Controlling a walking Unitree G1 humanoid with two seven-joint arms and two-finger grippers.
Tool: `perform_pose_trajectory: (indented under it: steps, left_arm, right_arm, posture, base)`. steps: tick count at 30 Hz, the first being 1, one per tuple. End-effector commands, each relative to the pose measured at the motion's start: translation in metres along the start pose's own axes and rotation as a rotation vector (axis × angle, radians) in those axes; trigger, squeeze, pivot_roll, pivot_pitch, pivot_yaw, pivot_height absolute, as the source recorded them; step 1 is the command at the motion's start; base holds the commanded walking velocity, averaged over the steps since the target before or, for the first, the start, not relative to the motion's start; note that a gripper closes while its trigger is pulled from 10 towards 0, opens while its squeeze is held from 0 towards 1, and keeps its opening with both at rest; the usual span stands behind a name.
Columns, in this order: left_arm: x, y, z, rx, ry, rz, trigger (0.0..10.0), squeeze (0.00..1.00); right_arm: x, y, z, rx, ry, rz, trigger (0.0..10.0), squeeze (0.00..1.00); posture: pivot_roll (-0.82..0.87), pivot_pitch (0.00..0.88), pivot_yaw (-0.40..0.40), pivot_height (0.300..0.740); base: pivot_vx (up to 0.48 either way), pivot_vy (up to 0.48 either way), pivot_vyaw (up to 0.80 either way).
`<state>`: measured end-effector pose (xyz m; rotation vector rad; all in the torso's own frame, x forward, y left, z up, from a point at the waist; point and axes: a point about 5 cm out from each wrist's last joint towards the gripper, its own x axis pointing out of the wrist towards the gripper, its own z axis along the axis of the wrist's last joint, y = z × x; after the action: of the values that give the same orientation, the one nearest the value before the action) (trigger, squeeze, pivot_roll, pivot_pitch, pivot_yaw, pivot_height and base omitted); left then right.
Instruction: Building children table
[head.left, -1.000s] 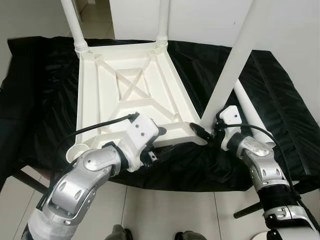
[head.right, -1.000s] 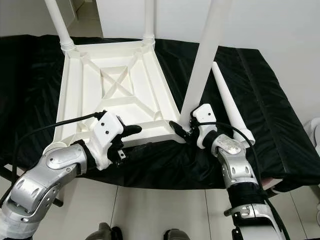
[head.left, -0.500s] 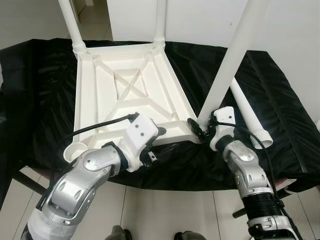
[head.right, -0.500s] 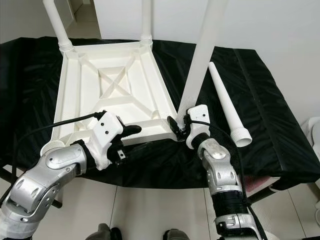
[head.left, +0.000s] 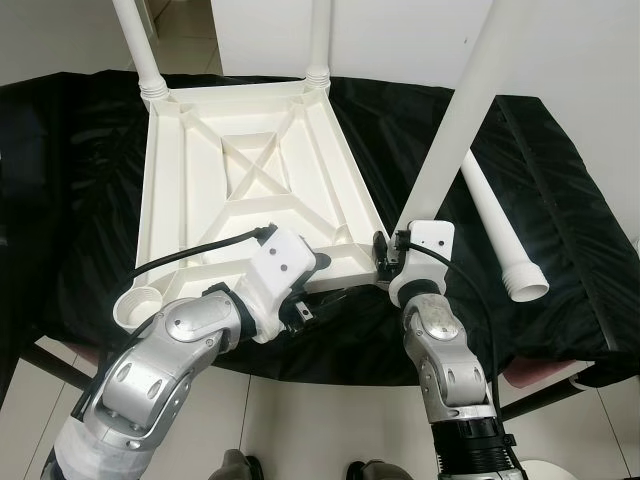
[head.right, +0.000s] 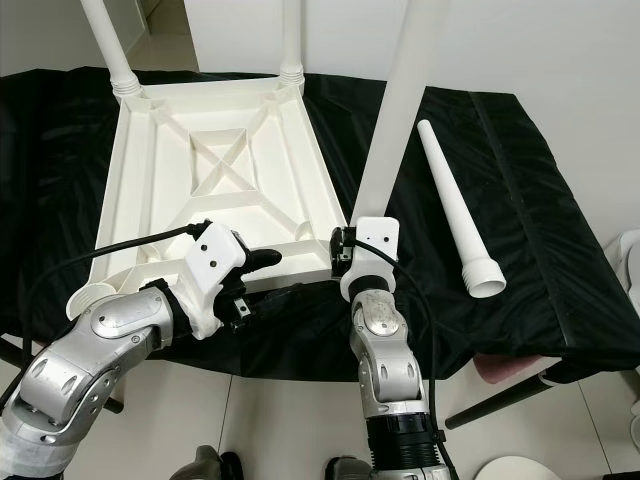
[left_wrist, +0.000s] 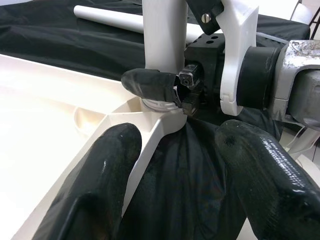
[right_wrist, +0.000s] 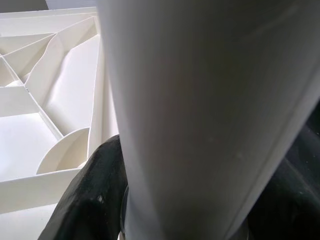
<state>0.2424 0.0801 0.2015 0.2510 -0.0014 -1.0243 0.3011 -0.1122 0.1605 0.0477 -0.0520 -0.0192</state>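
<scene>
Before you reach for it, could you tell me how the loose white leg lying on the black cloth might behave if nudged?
The loose leg is a smooth round tube, so it would likely roll. It flares toward its open end, so it would probably curve rather than roll straight. Hollow plastic suggests light and stiff.

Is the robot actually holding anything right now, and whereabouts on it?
Yes. The right gripper clamps the white table leg at its base, just above the corner socket of the upturned tabletop. The left gripper is open and holds nothing.
</scene>
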Motion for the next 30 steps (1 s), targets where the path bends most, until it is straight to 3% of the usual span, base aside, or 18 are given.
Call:
perform_pose_trajectory:
  steps: [1,3,4,5,13,14,20,23,27,30]
  left_arm:
    - [0.000,0.001,-0.001,-0.003,0.010,-0.002,10.0,0.00]
    - [0.000,0.001,-0.001,-0.002,0.011,-0.003,10.0,0.00]
    - [-0.001,0.002,-0.001,-0.001,0.012,-0.003,10.0,0.00]
    - [-0.001,0.002,-0.001,0.001,0.013,-0.001,10.0,0.00]
    - [-0.002,0.003,-0.001,0.002,0.013,0.006,10.0,0.00]
    - [-0.002,0.002,-0.001,0.002,0.013,0.007,10.0,0.00]
    - [-0.001,0.003,-0.001,0.003,0.012,0.010,10.0,0.00]
    - [-0.001,0.004,-0.001,0.009,0.011,0.010,10.0,0.00]
    - [0.000,0.004,-0.001,0.011,0.012,0.009,10.0,0.00]
    - [0.001,0.002,-0.002,0.015,0.015,0.004,10.0,0.00]
  right_arm:
    - [-0.007,-0.001,-0.014,0.049,0.071,-0.041,10.0,0.00]
    - [-0.008,-0.002,-0.012,0.040,0.064,-0.050,10.0,0.00]
    - [-0.008,-0.002,-0.010,0.039,0.055,-0.051,10.0,0.29]
    - [-0.008,-0.001,-0.005,0.037,0.025,-0.034,10.0,1.00]
    - [-0.006,-0.005,-0.001,0.042,-0.022,0.057,10.0,1.00]
    - [-0.004,-0.010,-0.002,0.036,-0.027,0.114,10.0,0.00]
    - [0.003,-0.019,-0.003,0.010,-0.032,0.303,10.0,0.00]
    - [0.009,-0.025,-0.002,-0.094,-0.053,0.450,10.0,0.00]
    - [0.010,-0.025,-0.002,-0.111,-0.053,0.483,10.0,0.00]
    - [0.017,-0.027,0.001,-0.163,-0.071,0.583,10.0,0.00]
  posture:
    - [-0.15,0.140,0.033,0.740]
    - [-0.15,0.140,0.033,0.740]
    - [-0.15,0.140,0.033,0.740]
    - [-0.14,0.140,0.031,0.740]
    - [-0.14,0.135,0.027,0.740]
    - [-0.14,0.132,0.025,0.740]
    - [-0.14,0.128,0.023,0.740]
    - [-0.14,0.124,0.024,0.740]
    - [-0.15,0.123,0.026,0.740]
    - [-0.15,0.119,0.025,0.740]
  base:
    - [0.000,0.000,0.00]
    - [0.000,0.000,0.00]
    - [0.000,0.000,0.00]
    - [0.000,0.000,0.00]
    - [0.000,0.000,0.00]
    - [0.000,0.000,0.00]
    - [0.000,0.000,0.00]
    - [0.000,0.000,0.00]
    - [0.000,0.000,0.00]
    - [0.000,0.000,0.00]
